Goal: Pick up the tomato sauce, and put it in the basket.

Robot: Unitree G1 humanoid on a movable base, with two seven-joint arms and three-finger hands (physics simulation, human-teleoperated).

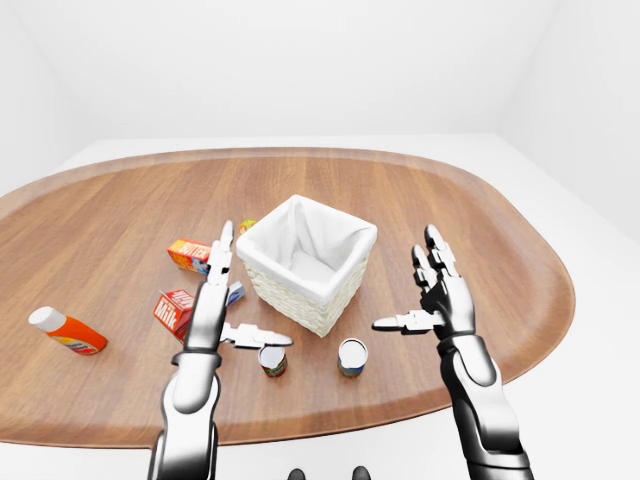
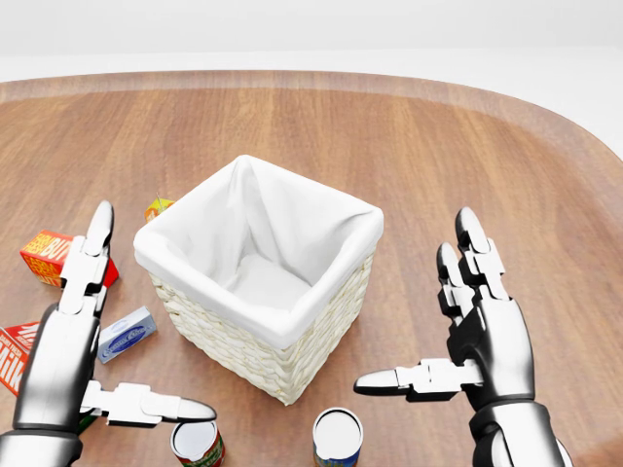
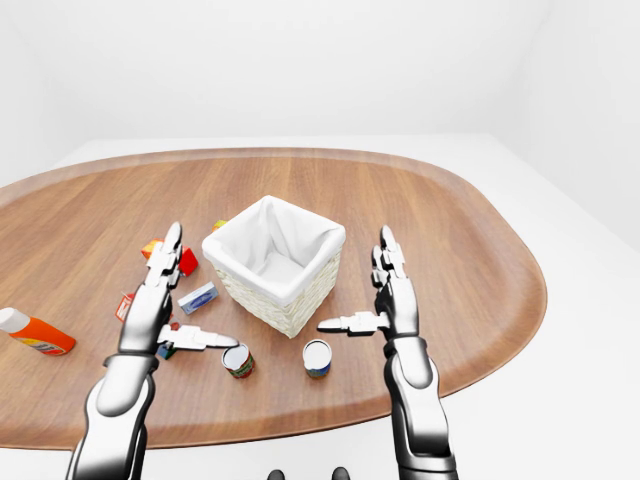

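The tomato sauce, a red-labelled can [image 2: 198,443], stands upright at the bottom of the head view, below the left corner of the white-lined wicker basket [image 2: 261,336]. My left hand [image 2: 136,331] hovers open left of the basket, its thumb tip just above the can's top. On the basket's right, my right hand [image 2: 419,306] is open too, thumb pointing left, holding nothing. The basket's inside looks empty.
A blue-labelled can [image 2: 337,438] stands right of the red one. Left of the basket lie a small blue box [image 2: 127,334], a milk carton [image 1: 175,310], a red-orange box [image 1: 188,255] and an orange bottle [image 1: 65,332]. The oval wooden table [image 1: 480,220] ends close below the cans.
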